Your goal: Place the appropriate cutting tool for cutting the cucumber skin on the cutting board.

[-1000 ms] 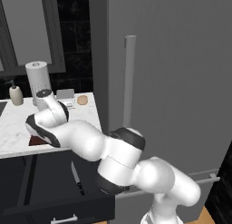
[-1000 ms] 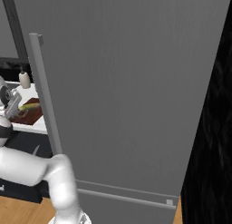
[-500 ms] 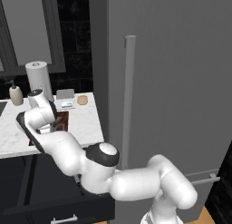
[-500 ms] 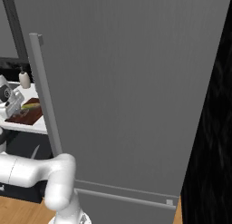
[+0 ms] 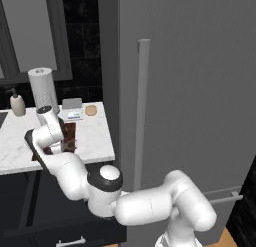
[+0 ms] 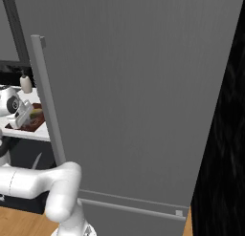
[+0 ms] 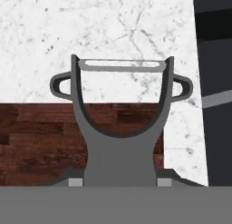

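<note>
In the hand view, the light-grey peeler stands between the fingertips of my gripper, which is shut on its handle. Its forked head reaches past the edge of the dark reddish-brown cutting board and over white marble. From the left base view, my gripper hangs low over the cutting board on the counter. The right base view shows the gripper beside the yellow-green cucumber, which lies on the cutting board.
A paper towel roll, a soap bottle, a small grey box and a round brown item stand at the back of the marble counter. The tall grey fridge is close on the right.
The hand has come down and slightly toward the board's near edge with the peeler in it. The arm's elbow has swung left and lower, below the counter's front.
</note>
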